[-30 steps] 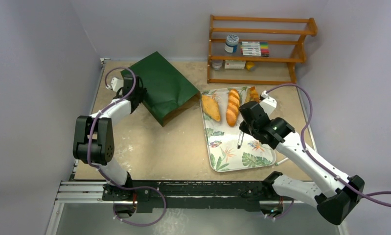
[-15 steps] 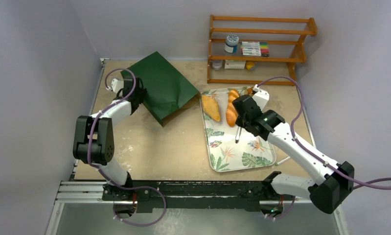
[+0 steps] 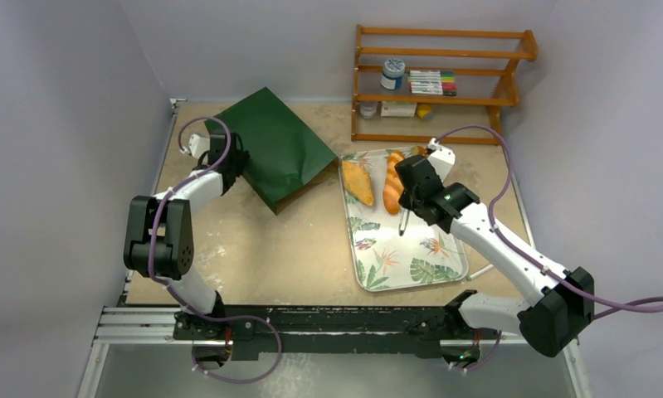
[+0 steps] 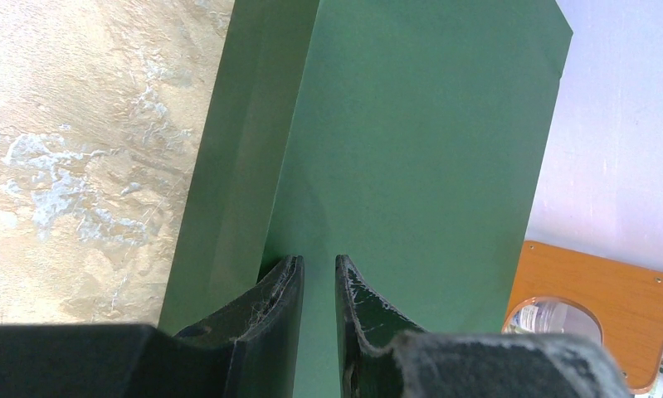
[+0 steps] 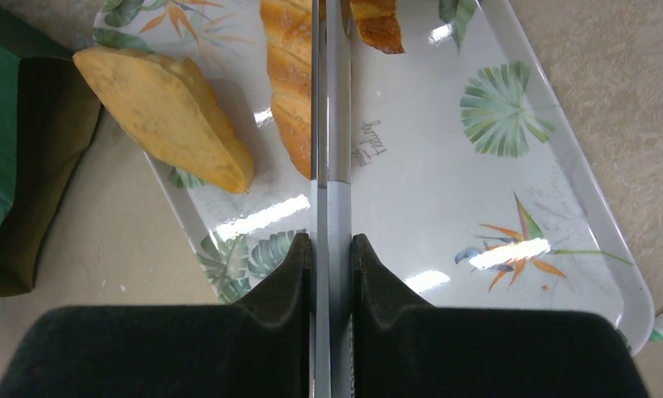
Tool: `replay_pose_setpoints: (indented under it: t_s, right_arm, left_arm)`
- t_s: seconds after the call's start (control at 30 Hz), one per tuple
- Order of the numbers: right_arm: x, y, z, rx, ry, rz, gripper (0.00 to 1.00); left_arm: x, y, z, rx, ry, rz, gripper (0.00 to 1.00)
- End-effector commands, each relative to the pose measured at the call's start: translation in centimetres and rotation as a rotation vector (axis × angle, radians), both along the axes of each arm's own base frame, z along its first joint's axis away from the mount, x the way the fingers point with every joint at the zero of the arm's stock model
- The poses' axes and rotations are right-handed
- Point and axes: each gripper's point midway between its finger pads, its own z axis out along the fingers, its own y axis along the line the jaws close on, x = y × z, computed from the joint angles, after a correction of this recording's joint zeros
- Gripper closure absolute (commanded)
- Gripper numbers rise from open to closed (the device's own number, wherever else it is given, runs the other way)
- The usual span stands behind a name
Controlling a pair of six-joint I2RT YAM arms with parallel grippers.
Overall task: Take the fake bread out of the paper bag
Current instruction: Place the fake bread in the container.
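Near the bench's [image 3: 294, 249] far-left corner the left gripper [image 4: 318, 264] pinches the bag [image 3: 278, 153], almost closed; the right gripper [image 5: 332, 245], clamped on tongs [image 5: 332, 124] (seemingly), should reach its mouth low, past the bread [image 3: 358, 182] on the tray [image 3: 411, 274].

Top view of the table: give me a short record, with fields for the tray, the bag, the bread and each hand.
tray: leaf-patterned, right of the bag
bag: green, lying flat, open end toward the tray, contents hidden
bread: three pieces visible, all on the tray
left hand: shut on the bag's left edge
right hand: above the tray, shut on a thin grey stick
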Motion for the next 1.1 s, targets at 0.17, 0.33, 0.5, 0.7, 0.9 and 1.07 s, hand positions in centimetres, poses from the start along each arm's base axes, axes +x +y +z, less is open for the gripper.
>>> replay_pose_setpoints:
  t_s: [0.17, 0.33, 0.5, 0.7, 0.9, 1.07]
  right_arm:
    - [0.6, 0.6, -0.7, 0.024, -0.016, 0.009, 0.78]
    - [0.4, 0.7, -1.1, 0.033, -0.005, 0.007, 0.72]
    - [0.1, 0.9, -1.6, 0.048, 0.006, 0.008, 0.7]
    - [-0.2, 0.7, -1.2, 0.061, -0.001, 0.005, 0.7]
    - [-0.4, 0.6, -0.8, 0.072, -0.005, -0.006, 0.69]
    - [-0.5, 0.5, -0.6, 0.081, -0.012, -0.014, 0.68]
  left_arm:
    - [-0.3, 0.1, 0.6, -0.001, -0.019, 0.004, 0.8]
    - [-0.3, 0.1, 0.8, 0.0, -0.021, 0.004, 0.8]
    - [-0.3, 0.1, 1.0, 0.001, -0.025, 0.005, 0.8]
    - [-0.4, 0.2, 1.1, 0.002, -0.026, 0.006, 0.8]
    - [-0.3, 0.2, 1.1, 0.0, -0.026, 0.008, 0.8]
    - [-0.3, 0.2, 1.3, 0.002, -0.029, 0.009, 0.8]
